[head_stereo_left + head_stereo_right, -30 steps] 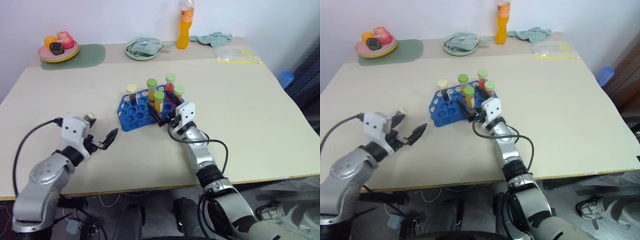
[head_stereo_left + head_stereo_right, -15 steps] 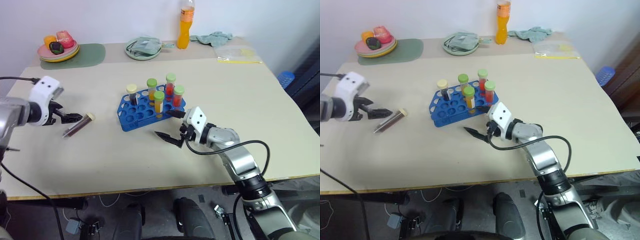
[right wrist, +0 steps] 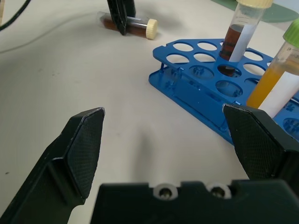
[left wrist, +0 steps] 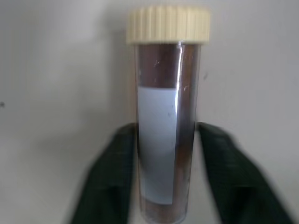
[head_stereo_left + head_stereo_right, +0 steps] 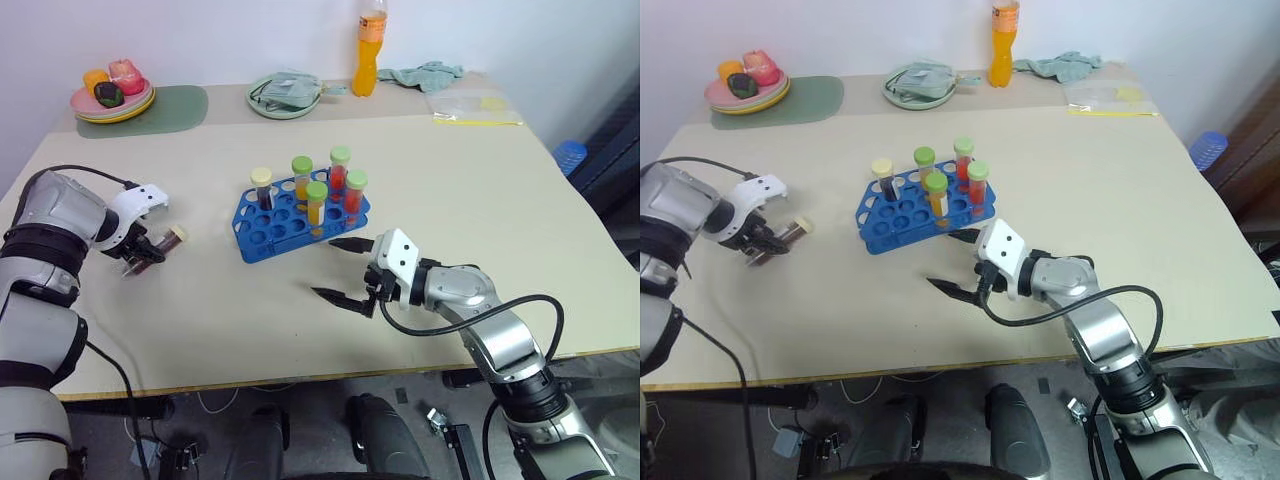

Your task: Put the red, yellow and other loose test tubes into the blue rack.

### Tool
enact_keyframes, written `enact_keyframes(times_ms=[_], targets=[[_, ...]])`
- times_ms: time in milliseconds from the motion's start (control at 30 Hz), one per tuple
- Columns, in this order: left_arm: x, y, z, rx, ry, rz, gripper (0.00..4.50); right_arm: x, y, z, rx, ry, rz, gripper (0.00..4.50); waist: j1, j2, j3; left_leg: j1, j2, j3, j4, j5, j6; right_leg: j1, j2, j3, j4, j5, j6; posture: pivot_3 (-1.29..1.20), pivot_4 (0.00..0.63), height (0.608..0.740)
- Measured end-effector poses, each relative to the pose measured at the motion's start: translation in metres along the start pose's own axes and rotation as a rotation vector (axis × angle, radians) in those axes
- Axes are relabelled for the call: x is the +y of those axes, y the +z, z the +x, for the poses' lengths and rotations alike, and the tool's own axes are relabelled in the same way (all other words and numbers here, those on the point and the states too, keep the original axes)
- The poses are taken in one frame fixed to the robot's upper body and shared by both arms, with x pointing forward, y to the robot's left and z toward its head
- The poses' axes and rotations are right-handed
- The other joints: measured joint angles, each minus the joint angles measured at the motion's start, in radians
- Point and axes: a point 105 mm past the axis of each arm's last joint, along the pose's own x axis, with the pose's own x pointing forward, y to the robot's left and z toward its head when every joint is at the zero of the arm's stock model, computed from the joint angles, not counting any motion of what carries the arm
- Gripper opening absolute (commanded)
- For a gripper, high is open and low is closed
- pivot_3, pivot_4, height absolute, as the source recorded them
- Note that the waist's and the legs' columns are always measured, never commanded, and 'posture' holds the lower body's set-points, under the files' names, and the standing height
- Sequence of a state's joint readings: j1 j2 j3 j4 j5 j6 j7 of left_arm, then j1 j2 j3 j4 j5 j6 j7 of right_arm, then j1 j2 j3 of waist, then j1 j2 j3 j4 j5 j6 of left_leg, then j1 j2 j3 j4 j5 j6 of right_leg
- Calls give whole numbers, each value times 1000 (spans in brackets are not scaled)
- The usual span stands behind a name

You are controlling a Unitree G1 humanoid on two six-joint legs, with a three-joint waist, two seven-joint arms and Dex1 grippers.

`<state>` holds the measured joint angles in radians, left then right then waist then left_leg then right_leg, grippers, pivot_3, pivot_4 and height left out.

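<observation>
Head view: the bright blue plastic rack (image 5: 300, 215) sits mid-table (image 5: 480, 200), far from every edge. Left of it, the left gripper (image 5: 145, 245) pinches the lying maroon cream-capped tube (image 5: 160, 243).

Left wrist view: both fingers (image 4: 105, 182) flank that tube.

Right wrist view: the right gripper (image 3: 168, 140) is spread wide over bare tabletop beside the rack.

We see a blue rack (image 5: 300, 215) lying flat near the middle of the table, a rectangular tray with rows of round holes. Five tubes stand upright in it: a dark one with a cream cap (image 5: 263, 187), two yellow ones with green caps (image 5: 303, 176) (image 5: 317, 201), and two red ones with green caps (image 5: 341, 168) (image 5: 356, 192). One loose tube (image 5: 786, 232) lies on its side well to the rack's left: clear plastic, dark maroon liquid, white label, ribbed cream cap.
</observation>
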<state>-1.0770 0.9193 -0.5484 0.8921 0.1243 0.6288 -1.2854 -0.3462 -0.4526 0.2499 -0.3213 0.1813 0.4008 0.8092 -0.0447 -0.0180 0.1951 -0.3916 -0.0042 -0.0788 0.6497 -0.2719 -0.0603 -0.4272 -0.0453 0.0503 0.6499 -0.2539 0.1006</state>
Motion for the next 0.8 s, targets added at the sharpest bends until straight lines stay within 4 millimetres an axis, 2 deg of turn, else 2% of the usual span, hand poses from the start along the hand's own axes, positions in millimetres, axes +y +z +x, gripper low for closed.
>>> enact_keyframes(times_ms=[100,167,233,300,367,433,567,633,733,800], targets=[[7,1,-12,-82,24,1,879,0,0,0,-1,-8,-1,4500,-3,-2,1,0,0,0,0,0,0,0,0,0,0,0,0,0,150,740],[18,3,-29,-241,91,1,879,0,-1,-2,2,-19,4,4500,-5,-2,1,0,1,0,0,0,0,-1,-1,0,0,0,0,0,150,740],[25,11,-49,-517,210,32,879,-1,-6,-3,10,-34,23,4500,-4,-1,0,0,2,-1,-1,0,0,-2,-3,1,0,0,0,0,150,740],[18,22,-68,-758,313,36,879,-8,-14,-2,26,-80,56,4500,3,-2,0,-1,4,-3,1,0,0,-2,-4,0,0,0,0,0,150,740],[-4,33,-82,-982,352,-17,879,-16,-25,1,48,-146,98,4500,13,-3,0,-1,2,-3,2,0,0,0,-7,0,0,1,1,0,150,740],[-39,46,-84,-1160,322,-95,879,-20,-36,3,66,-179,141,4500,30,-3,0,-1,0,-2,4,0,0,1,-9,0,0,1,2,0,150,740],[-118,77,-67,-1337,330,-178,879,-18,-33,9,41,-161,172,4500,42,-5,-1,-2,-5,-1,7,0,0,3,-10,-1,-1,2,4,0,150,740],[-147,94,-56,-1361,323,-159,879,-18,-31,11,35,-149,167,4500,40,-5,-2,0,-5,0,8,0,0,4,-8,0,0,3,4,0,150,740],[-173,118,-39,-1387,385,-154,879,-17,-30,12,34,-130,164,4500,34,-4,-2,1,-4,-1,8,0,0,6,-5,0,0,3,4,0,150,740],[-182,129,-27,-1370,404,-117,879,-17,-30,12,30,-124,167,4500,26,-4,-2,2,-3,0,8,0,0,6,-3,1,0,3,3,0,150,740]])
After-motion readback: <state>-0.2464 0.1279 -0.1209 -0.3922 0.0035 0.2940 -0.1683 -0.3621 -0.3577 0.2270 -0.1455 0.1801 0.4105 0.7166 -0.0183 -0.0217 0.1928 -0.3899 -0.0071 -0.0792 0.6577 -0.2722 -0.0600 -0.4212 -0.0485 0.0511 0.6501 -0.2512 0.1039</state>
